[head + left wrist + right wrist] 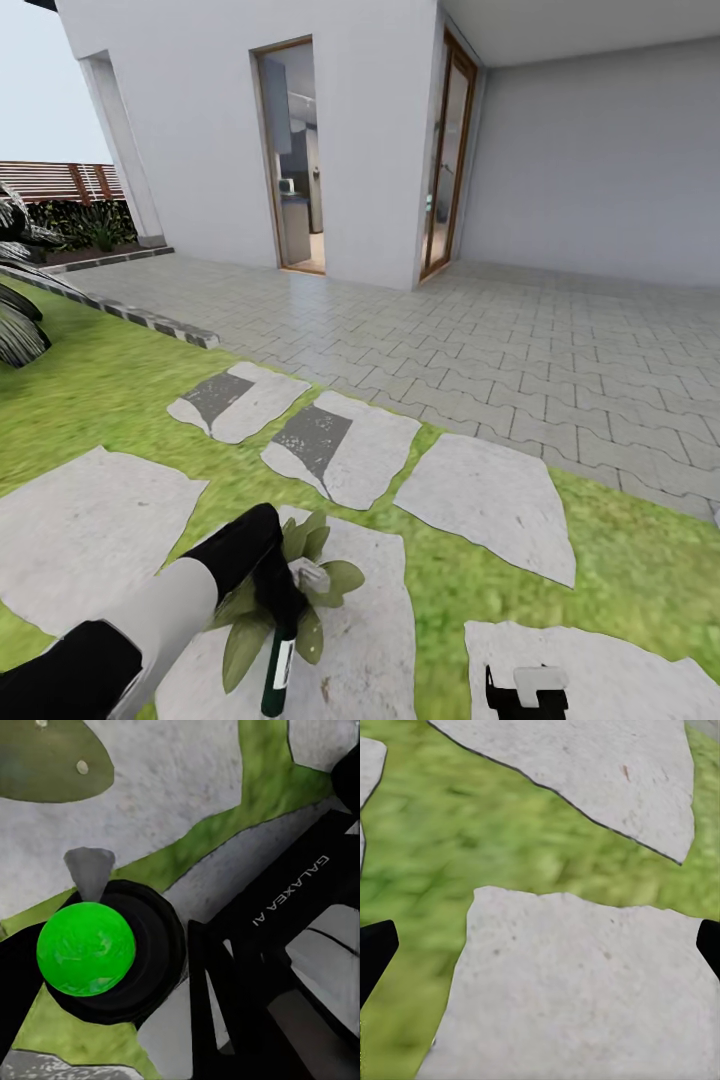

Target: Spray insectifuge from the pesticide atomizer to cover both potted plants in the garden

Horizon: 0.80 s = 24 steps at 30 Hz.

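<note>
My left gripper (287, 612) is shut on the pesticide atomizer (276, 668), a slim dark green bottle with a white label band. It hangs roughly upright. Right behind it a potted plant (325, 580) with broad green leaves sits on a grey stepping stone (370, 640). In the left wrist view the atomizer (86, 949) shows end-on, a dark round body with a bright green dome. A leaf (45, 765) beyond it carries whitish insectifuge specks (82, 767). My right gripper (527, 690) hangs open over another stepping stone (577, 990), holding nothing.
Several stepping stones (480, 495) cross the lawn (110, 390) toward a paved grey patio (520, 340). Beyond it stands a white house with an open door (298, 160). Dark palm fronds (18, 300) and a brown slatted fence (60, 180) lie far left.
</note>
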Tool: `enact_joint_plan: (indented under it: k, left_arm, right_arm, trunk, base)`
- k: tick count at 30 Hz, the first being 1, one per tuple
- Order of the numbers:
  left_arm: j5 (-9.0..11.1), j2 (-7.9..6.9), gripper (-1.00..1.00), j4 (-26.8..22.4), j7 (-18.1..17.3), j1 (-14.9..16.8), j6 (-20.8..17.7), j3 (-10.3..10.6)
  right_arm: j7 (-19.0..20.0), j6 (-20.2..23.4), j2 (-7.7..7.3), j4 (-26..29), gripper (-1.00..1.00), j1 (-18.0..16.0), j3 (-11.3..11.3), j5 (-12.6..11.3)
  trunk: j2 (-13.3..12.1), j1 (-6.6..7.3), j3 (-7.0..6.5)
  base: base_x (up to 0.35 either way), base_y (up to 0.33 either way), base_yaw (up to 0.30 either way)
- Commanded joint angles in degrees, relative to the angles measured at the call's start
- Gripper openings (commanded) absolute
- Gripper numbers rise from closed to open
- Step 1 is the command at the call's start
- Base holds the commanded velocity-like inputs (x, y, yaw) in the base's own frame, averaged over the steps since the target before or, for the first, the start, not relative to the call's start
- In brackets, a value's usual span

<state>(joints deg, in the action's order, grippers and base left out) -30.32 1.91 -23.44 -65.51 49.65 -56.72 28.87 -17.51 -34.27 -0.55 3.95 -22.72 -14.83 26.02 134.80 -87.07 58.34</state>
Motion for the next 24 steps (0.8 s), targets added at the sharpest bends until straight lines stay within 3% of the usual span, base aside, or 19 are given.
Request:
enact_joint_plan:
  k: [1, 7, 14, 24]
  left_arm:
    - [-0.75, 0.01, -1.0, -0.06, -0.88, 0.35, -0.36, 0.07]
    - [-3.79, -0.25, -1.0, 0.12, -4.79, 0.44, -0.28, 2.86]
    - [-6.21, -0.71, -1.0, 0.32, -5.5, -0.06, -0.3, 3.21]
    - [-6.66, -0.59, -1.0, 2.8, -5.55, -0.07, -0.3, 3.22]
  right_arm:
    - [-0.33, -0.12, 0.0, -0.08, 1.0, -0.04, -0.29, 0.61]
    - [-0.32, -0.16, -0.03, -0.08, 1.0, -0.04, -0.29, 0.61]
    - [-0.33, -0.15, 0.02, -0.08, 1.0, -0.04, -0.29, 0.61]
    - [-0.33, -0.15, 0.01, -0.08, 1.0, -0.04, -0.29, 0.61]
  trunk:
    - [0.02, 0.01, 0.06]
    - [0.02, 0.01, 0.06]
    - [0.02, 0.01, 0.07]
    - [0.02, 0.01, 0.28]
  base:
    - [0.0, 0.0, 0.0]
    - [0.0, 0.0, 0.0]
    - [0.0, 0.0, 0.022]
    - [0.0, 0.0, 0.239]
